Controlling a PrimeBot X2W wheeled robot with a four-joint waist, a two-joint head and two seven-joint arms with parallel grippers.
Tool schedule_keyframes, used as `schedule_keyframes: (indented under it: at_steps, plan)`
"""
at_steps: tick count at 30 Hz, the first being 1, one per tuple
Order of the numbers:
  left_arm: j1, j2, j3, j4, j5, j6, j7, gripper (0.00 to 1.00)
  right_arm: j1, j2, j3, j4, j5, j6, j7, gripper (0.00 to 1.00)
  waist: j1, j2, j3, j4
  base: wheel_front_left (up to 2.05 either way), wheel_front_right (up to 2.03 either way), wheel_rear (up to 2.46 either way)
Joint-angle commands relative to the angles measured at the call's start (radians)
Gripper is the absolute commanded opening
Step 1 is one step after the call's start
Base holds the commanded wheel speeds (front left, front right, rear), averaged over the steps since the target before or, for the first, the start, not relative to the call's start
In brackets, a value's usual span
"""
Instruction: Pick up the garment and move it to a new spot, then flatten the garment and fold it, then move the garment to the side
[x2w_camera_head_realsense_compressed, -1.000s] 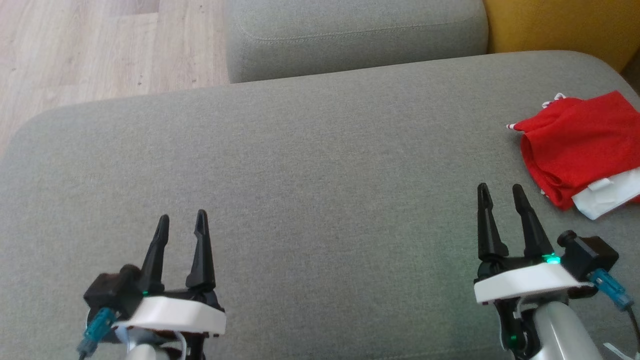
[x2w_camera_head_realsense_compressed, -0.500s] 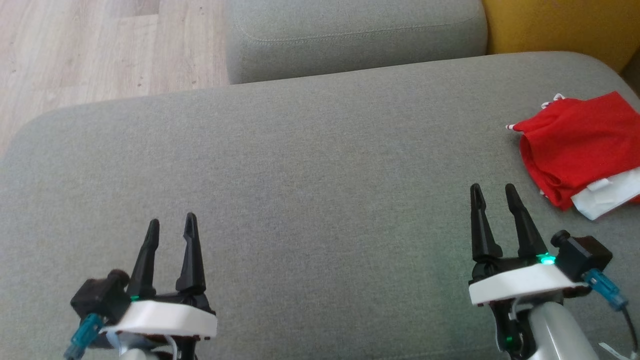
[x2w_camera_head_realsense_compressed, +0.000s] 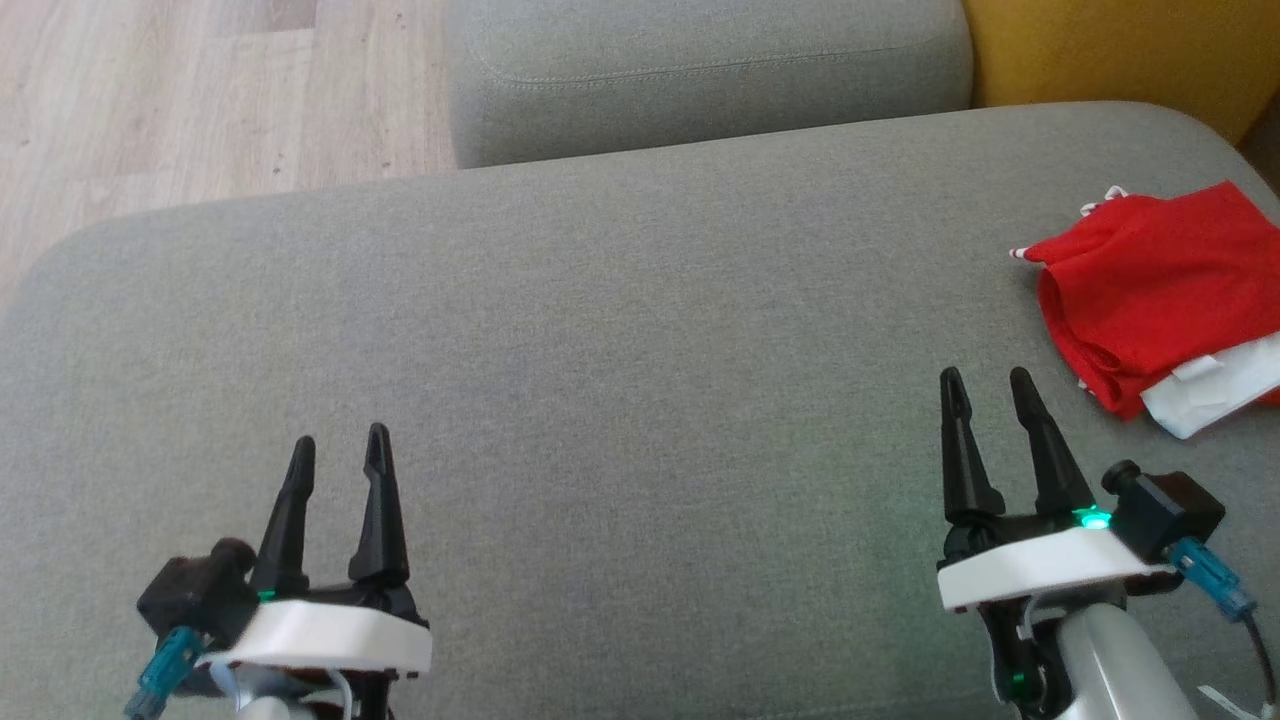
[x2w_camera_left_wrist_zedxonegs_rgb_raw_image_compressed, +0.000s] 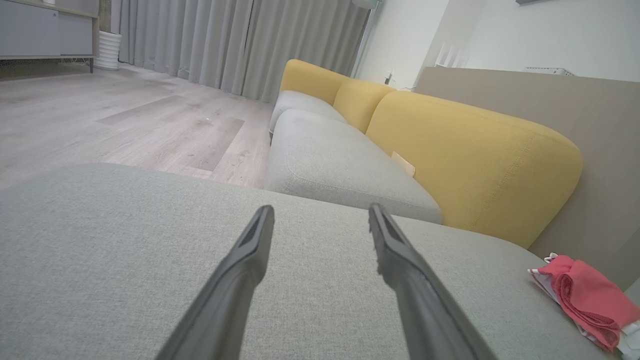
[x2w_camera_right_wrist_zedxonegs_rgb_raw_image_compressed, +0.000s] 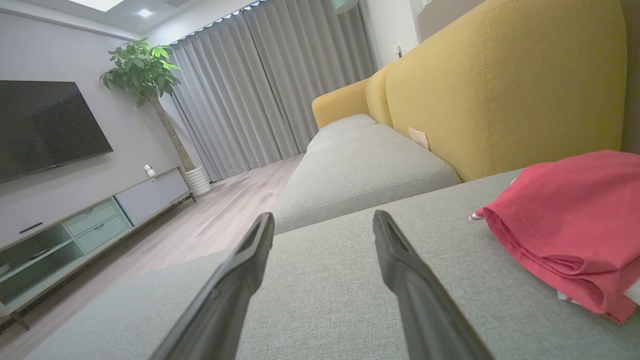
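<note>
At 7 o'clock in the head view, the left gripper (x2w_camera_head_realsense_compressed: 340, 436) is hanging released and empty over the grey sofa cushion (x2w_camera_head_realsense_compressed: 620, 330). At 4 o'clock, the right gripper (x2w_camera_head_realsense_compressed: 985, 373) is likewise gaping empty. The folded red garment (x2w_camera_head_realsense_compressed: 1150, 285) is lying at 3 o'clock, apart from both.

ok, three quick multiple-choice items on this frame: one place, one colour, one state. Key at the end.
1. Where does the folded red jersey lie on the grey seat cushion?
A. at its right end
B. at its left end
C. in the middle

2. What colour is the sofa backrest?
A. grey
B. yellow
C. blue

3. How does the right gripper stand?
A. shut on the jersey
B. shut, empty
C. open, empty

Key:
1 A, it sits by the cushion's right edge in the head view.
2 B, it rises yellow behind the grey seats.
3 C, its fingers are parted over bare cushion, apart from the jersey.
</note>
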Motion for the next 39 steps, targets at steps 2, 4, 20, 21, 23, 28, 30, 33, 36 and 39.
schedule_keyframes:
  at_steps: [2, 4, 20, 21, 23, 28, 30, 33, 36, 39]
  plan:
    - [-0.034, 0.003, 0.041, -0.039, -0.005, 0.006, -0.005, 1.0, -0.02, -0.002, 0.026, -0.033, 0.01, -0.001, -0.011, 1.0, 0.0001, 0.0, 0.0, -0.001, 0.0, 0.0, 0.0]
    - [-0.034, 0.003, 0.041, -0.04, -0.005, 0.007, -0.005, 1.0, -0.021, -0.002, 0.027, -0.033, 0.011, -0.001, -0.011, 1.0, 0.0001, 0.0, 0.0, -0.001, 0.0, 0.0, 0.0]
    - [0.024, -0.002, -0.003, 0.067, -0.03, 0.006, 0.005, 0.0, 0.03, 0.0, 0.003, 0.066, 0.026, 0.0, 0.005, 0.0, 0.0001, 0.0, 0.0, -0.001, 0.0, 0.0, 0.0]
    - [0.023, -0.001, -0.002, 0.068, -0.04, 0.004, 0.007, 0.0, 0.03, -0.001, 0.002, 0.065, 0.036, 0.0, 0.008, 0.0, 0.0001, 0.0, 0.0, -0.001, 0.0, 0.0, 0.0]
    - [0.02, 0.0, 0.001, 0.069, -0.061, 0.002, 0.012, 0.0, 0.029, -0.002, -0.001, 0.064, 0.057, 0.0, 0.013, 0.0, 0.0001, 0.0, 0.0, 0.0, 0.0, 0.0, 0.0]
    - [0.011, 0.004, 0.007, 0.076, -0.114, -0.005, 0.023, 0.0, 0.027, -0.005, -0.007, 0.06, 0.11, 0.0, 0.024, 0.0, 0.0001, 0.0, 0.001, 0.002, 0.0, 0.0, 0.0]
    - [0.008, 0.005, 0.01, 0.079, -0.136, -0.008, 0.028, 0.0, 0.026, -0.006, -0.009, 0.059, 0.131, 0.0, 0.029, 0.0, 0.0001, 0.0, 0.001, 0.003, 0.0, 0.0, 0.0]
    - [0.002, 0.007, 0.014, 0.083, -0.167, -0.013, 0.035, 0.0, 0.025, -0.007, -0.013, 0.057, 0.162, 0.0, 0.037, 0.0, 0.0001, 0.0, 0.001, 0.004, 0.0, 0.0, 0.0]
    - [-0.005, 0.009, 0.019, 0.089, -0.209, -0.018, 0.045, 0.0, 0.023, -0.009, -0.019, 0.054, 0.203, 0.0, 0.046, 0.0, 0.0001, 0.0, 0.001, 0.006, 0.0, 0.0, 0.0]
    - [-0.01, 0.011, 0.024, 0.093, -0.24, -0.023, 0.052, 0.0, 0.022, -0.01, -0.023, 0.051, 0.234, 0.0, 0.054, 0.0, 0.0001, 0.0, 0.002, 0.007, 0.0, 0.0, 0.0]
